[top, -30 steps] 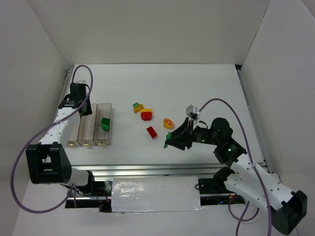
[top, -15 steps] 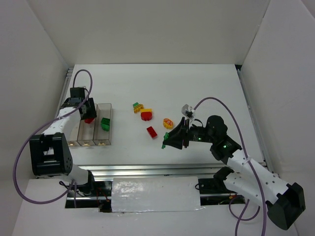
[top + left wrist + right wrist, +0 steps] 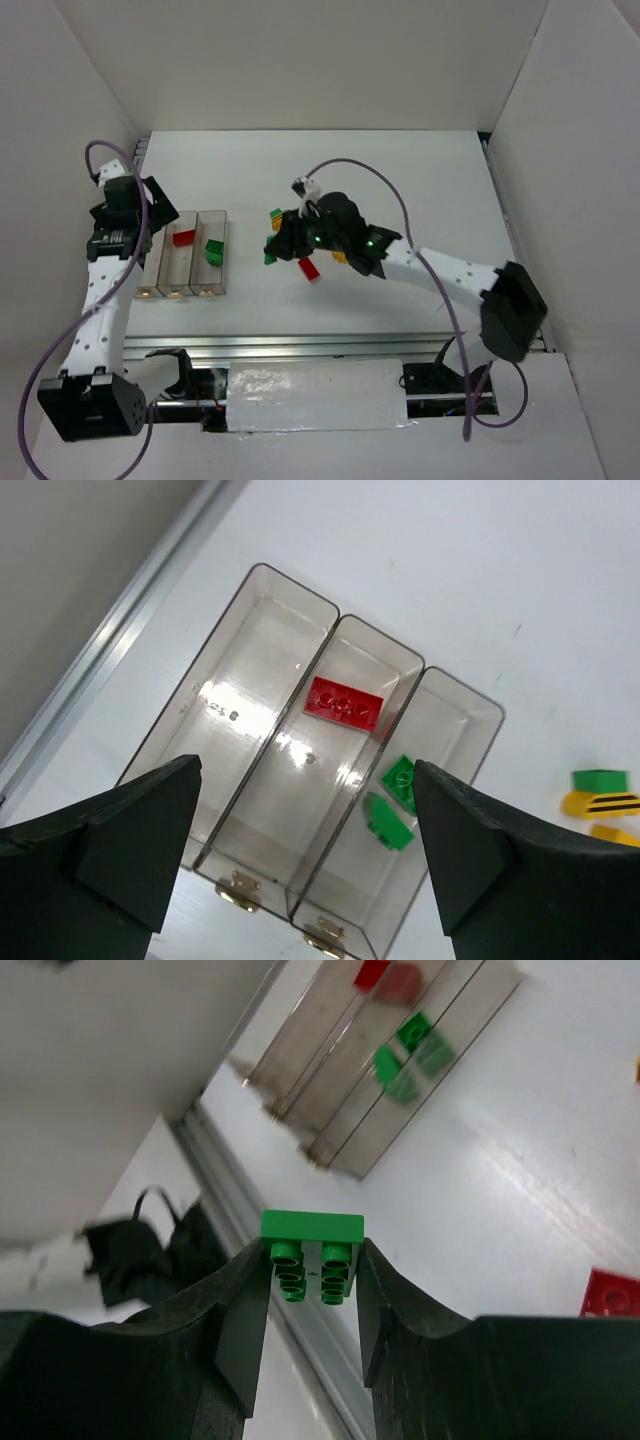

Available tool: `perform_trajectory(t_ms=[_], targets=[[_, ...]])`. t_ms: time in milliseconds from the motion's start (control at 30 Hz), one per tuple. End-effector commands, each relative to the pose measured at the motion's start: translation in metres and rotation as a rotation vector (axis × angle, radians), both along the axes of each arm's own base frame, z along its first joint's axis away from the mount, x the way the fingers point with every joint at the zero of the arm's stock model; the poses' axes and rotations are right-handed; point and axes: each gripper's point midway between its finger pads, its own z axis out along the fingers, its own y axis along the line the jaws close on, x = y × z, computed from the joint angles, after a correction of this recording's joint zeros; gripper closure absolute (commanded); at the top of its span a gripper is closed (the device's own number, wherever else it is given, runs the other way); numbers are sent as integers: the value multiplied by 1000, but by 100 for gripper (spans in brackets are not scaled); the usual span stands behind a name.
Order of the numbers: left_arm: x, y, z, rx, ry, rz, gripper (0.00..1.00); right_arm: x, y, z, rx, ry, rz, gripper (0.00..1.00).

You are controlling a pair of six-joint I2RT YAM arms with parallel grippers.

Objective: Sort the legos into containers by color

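Three clear containers (image 3: 186, 272) stand in a row at the left. A red lego (image 3: 345, 702) lies in the middle bin, and two green legos (image 3: 392, 800) lie in the right bin. My left gripper (image 3: 305, 860) hangs open and empty above the bins. My right gripper (image 3: 312, 1280) is shut on a green lego (image 3: 312, 1248), held in the air over the table's middle (image 3: 270, 256). On the table lie a red lego (image 3: 309, 268), a green-and-yellow one (image 3: 278, 215) and a yellow one (image 3: 340, 257), partly hidden by the right arm.
The left bin (image 3: 235, 695) holds nothing. White walls close in the table on the left, back and right. A metal rail (image 3: 300, 345) runs along the near edge. The right arm (image 3: 440, 270) stretches across the table from the right.
My left gripper opened and drew back to the left, leaving the red lego in the middle bin. My right arm swung left across the table with the green lego in its grip.
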Motion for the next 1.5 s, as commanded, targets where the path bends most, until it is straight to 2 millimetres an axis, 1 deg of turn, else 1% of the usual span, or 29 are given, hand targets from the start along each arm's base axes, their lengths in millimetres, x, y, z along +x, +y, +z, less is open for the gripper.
perform_trajectory(t_ms=[0, 33, 67, 100, 133, 167, 233, 333, 433, 500, 567, 600, 633, 667, 767, 900, 967, 1000, 1033, 1067, 1133, 1167, 1200, 1267, 1300, 1367, 1400, 1433, 1467], targets=[[-35, 6, 9, -57, -32, 151, 1, 44, 30, -9, -18, 124, -222, 100], [-39, 5, 10, -55, -49, 146, 0, 45, 41, -15, -33, 155, -231, 100], [-49, 7, 10, -44, -73, 159, 1, 52, 64, -16, -36, 150, -237, 100], [-54, 8, 12, -39, -86, 175, 0, 56, 74, -14, -30, 164, -248, 100], [-62, 7, 21, -37, -125, 176, 0, 56, 84, -20, -41, 176, -248, 100], [-67, 8, 22, -31, -142, 185, 1, 65, 102, -23, -38, 179, -256, 100], [-75, 7, 30, -30, -197, 186, 0, 68, 131, -31, -34, 206, -243, 100], [-77, -1, 37, -40, -240, 150, 0, 69, 162, -48, -58, 221, -226, 99], [-78, -8, 40, -30, -243, 121, 0, 66, 184, -67, -80, 238, -207, 97], [-80, -9, 42, -12, -242, 120, 0, 65, 189, -76, -88, 252, -210, 92], [-81, -11, 44, -8, -250, 113, 1, 66, 193, -87, -90, 264, -202, 80], [-81, -12, 45, -8, -260, 102, 0, 64, 195, -91, -91, 268, -195, 73], [-81, -13, 45, -9, -261, 101, 0, 64, 197, -89, -84, 268, -192, 56], [-82, -13, 46, -8, -265, 100, 1, 63, 197, -91, -86, 270, -187, 51], [-82, -12, 46, -8, -264, 104, 0, 62, 198, -84, -80, 257, -181, 38], [-83, -13, 47, -8, -268, 102, 0, 60, 191, -57, -30, 215, -169, 26], [-83, -12, 48, -6, -271, 108, 1, 60, 183, -42, -19, 193, -175, 25], [-83, -12, 47, -4, -269, 102, 0, 59, 176, -22, 5, 175, -181, 25], [-82, -13, 47, -3, -270, 93, 0, 58, 165, -31, -17, 179, -192, 25], [-78, -18, 50, -13, -283, 64, 0, 62, 154, -26, -9, 174, -211, 25], [-70, -30, 48, -18, -282, -24, 0, 56, 122, -23, -2, 171, -231, 24], [-61, -43, 51, -47, -304, -103, 0, 55, 109, -19, 2, 165, -241, 23], [-54, -49, 47, -54, -280, -140, 1, 51, 80, -18, -3, 167, -268, 22], [-49, -56, 39, -84, -223, -166, 0, 50, 49, -16, -17, 140, -309, 20], [-39, -59, 40, -101, -194, -170, 1, 47, 19, -10, -25, 121, -352, 17], [-30, -64, 39, -135, -160, -181, 0, 43, -11, -10, -67, 87, -395, 12], [-20, -80, 39, -162, -135, -201, 1, 33, -34, -8, -94, 80, -418, 10], [-13, -90, 42, -167, -139, -215, 0, 35, -50, -9, -124, 54, -452, 8], [-2, -116, 46, -156, -131, -255, 0, 26, -70, -7, -138, 45, -469, 8]])
